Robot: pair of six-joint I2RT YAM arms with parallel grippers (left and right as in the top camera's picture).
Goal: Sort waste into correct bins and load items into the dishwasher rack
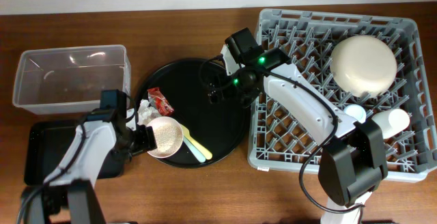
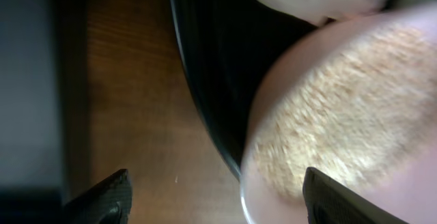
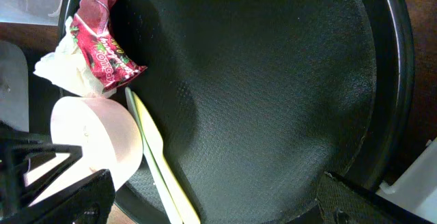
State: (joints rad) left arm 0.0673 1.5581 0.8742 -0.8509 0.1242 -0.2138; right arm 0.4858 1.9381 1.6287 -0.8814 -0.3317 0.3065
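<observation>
A small pink bowl [image 1: 165, 136] holding a heap of rice-like grains [image 2: 341, 115] sits at the left edge of the round black tray [image 1: 205, 74]. My left gripper [image 1: 140, 141] is open and straddles the bowl's left rim [image 2: 263, 108]. The red wrapper [image 1: 160, 101] and white napkin [image 1: 144, 109] lie just beyond the bowl. Yellow and mint utensils [image 1: 198, 149] lie beside it. My right gripper [image 1: 213, 87] is open and empty above the tray's middle [image 3: 273, 80]. The right wrist view shows the wrapper [image 3: 102, 36], napkin [image 3: 65, 74], bowl [image 3: 95, 138] and utensils [image 3: 158, 162].
The grey rack [image 1: 273, 157] on the right holds an upturned cream bowl [image 1: 363, 63], a pale blue cup [image 1: 355, 113] and a white cup [image 1: 390, 123]. The clear tub [image 1: 68, 77] stands at back left. The shallow black tray [image 1: 37, 159] lies under my left arm.
</observation>
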